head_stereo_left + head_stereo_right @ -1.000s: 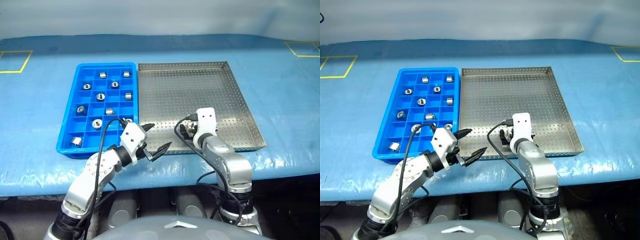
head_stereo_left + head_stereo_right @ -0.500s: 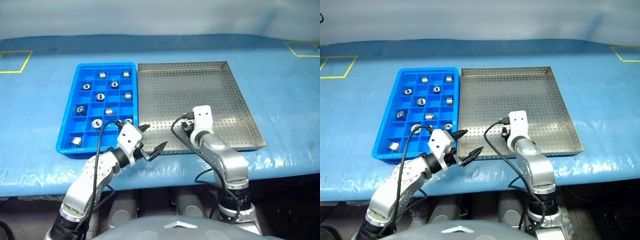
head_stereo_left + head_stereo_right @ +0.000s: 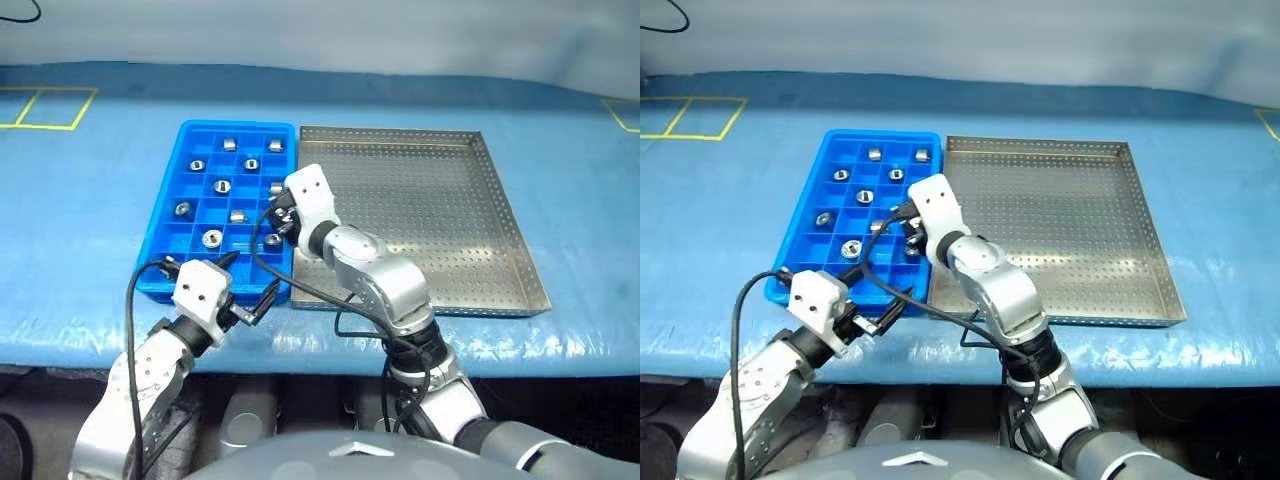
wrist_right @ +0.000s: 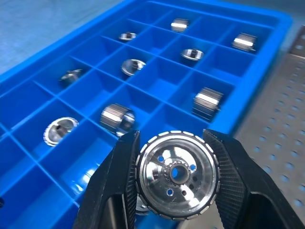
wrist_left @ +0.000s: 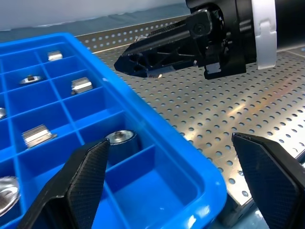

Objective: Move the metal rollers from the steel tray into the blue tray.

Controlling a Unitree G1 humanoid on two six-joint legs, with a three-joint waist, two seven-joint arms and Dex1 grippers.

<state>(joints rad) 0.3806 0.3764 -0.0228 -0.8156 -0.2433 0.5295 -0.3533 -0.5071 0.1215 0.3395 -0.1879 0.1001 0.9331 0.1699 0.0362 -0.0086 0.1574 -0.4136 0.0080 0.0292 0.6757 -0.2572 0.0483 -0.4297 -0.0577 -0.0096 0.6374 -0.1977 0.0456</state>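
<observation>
My right gripper [image 4: 177, 157] is shut on a shiny metal roller [image 4: 177, 175] with a dark centre hole. It hangs over the right-hand compartments of the blue tray [image 3: 160, 250], by the rim next to the steel tray [image 3: 440, 215]. Several more metal rollers [image 4: 117, 118] lie in separate compartments of the blue tray. My left gripper [image 3: 247, 283] is open and holds nothing. It hovers at the blue tray's near right corner, below and in front of the right gripper [image 5: 143, 59]; its fingers [image 5: 86, 176] stand wide apart.
Both trays sit side by side on a table with a blue cover [image 3: 90, 200]. Yellow tape squares [image 3: 48, 106] mark its far corners. The table's front edge runs closer to me than my left gripper. Black cables loop off both wrists.
The view has swung. My right gripper has lifted off the steel tray's front and moved left over the blue tray with a roller. My left gripper has drawn back to the left.
</observation>
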